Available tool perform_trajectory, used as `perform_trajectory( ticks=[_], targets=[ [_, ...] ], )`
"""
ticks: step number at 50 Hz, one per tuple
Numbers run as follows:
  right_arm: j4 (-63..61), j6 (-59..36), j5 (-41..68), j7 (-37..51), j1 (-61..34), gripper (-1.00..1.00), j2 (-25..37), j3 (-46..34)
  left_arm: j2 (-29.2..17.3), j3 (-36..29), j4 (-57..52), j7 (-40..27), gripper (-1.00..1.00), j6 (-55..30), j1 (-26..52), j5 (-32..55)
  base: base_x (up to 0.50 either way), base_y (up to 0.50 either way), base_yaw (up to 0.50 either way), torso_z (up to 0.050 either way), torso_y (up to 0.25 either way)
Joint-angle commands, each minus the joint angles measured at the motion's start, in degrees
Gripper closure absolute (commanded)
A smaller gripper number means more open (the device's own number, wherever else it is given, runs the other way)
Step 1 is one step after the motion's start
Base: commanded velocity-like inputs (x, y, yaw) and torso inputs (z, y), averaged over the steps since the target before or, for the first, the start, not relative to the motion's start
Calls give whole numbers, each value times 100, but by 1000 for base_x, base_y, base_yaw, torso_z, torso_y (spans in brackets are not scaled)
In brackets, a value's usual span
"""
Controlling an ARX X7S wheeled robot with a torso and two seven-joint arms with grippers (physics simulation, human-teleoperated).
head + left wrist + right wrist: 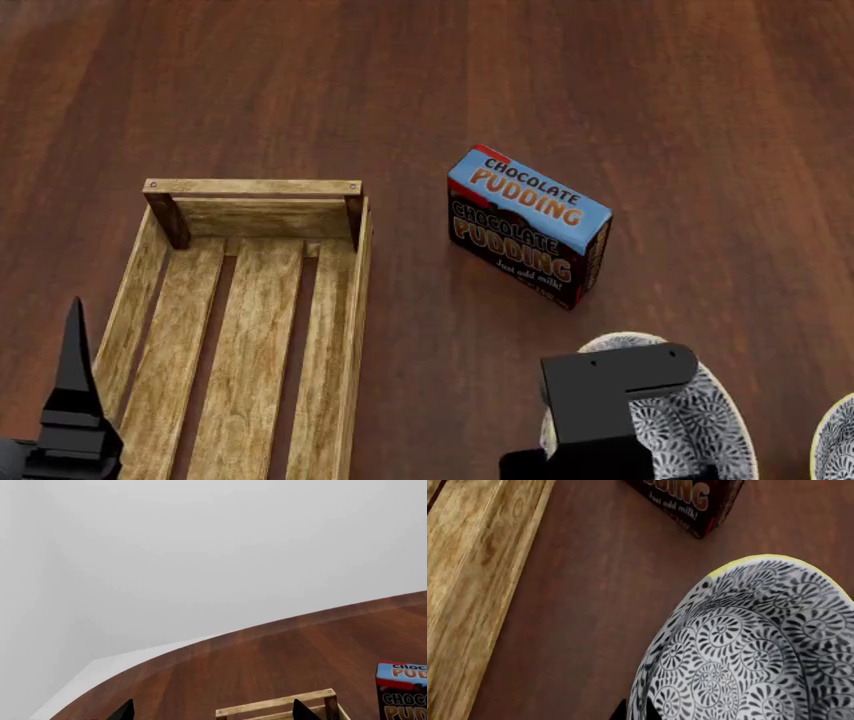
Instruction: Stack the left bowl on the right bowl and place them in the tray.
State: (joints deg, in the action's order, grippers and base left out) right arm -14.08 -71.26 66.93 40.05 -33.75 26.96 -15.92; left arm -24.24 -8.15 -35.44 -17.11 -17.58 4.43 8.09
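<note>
The left bowl (707, 410), white with a black swirl pattern, sits at the near right of the table; it fills the right wrist view (747, 645). My right gripper (637, 712) is shut on its rim, one fingertip inside and one outside; it shows in the head view (594, 450) too. The right bowl (841, 440) shows only as a sliver at the right edge. The light-wood slatted tray (254, 187) lies at the left and holds nothing. My left gripper (213, 712) is open and empty above the tray's near left part (74, 400).
A blue-and-black chocolate pudding box (527, 225) stands between the tray and the bowls, also in the wrist views (402, 690) (694, 500). The tray's corner (277, 705) and side plank (467, 580) show there too. The dark wood table (400, 80) has a curved far edge.
</note>
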Motion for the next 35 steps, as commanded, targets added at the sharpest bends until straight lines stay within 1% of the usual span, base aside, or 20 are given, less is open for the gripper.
perform_trajectory(
  ticks=[1, 4, 11, 17, 25, 29, 35],
  targets=[
    [-814, -439, 809, 814, -241, 100, -23, 301, -17, 16, -76, -30, -100, -41, -18, 27, 0, 0, 0, 0, 0],
    [-894, -513, 964, 960, -321, 100, -20, 351, -24, 18, -99, -34, -100, -49, -27, 35, 0, 0, 0, 0, 0],
    [-1091, -811, 1785, 1680, -745, 100, 15, 592, -38, 48, -121, -46, -100, -53, -31, 62, 0, 0, 0, 0, 0],
    [-1061, -962, 2357, 2220, -1198, 100, 56, 596, -39, 58, -101, -48, -100, -33, -28, 86, 0, 0, 0, 0, 0],
    [-897, -1170, 2865, 2747, -1881, 100, 263, 411, -41, 82, -58, -69, -100, 6, -28, 96, 0, 0, 0, 0, 0],
    [-812, -1379, 2971, 2908, -2276, 100, 423, 191, -47, 74, -90, -81, -100, -18, -29, 93, 0, 0, 0, 0, 0],
    [-714, -1448, 3166, 3003, -2664, 100, 637, 79, -50, 94, -111, -93, -100, -52, -17, 129, 0, 0, 0, 0, 0]
  ],
)
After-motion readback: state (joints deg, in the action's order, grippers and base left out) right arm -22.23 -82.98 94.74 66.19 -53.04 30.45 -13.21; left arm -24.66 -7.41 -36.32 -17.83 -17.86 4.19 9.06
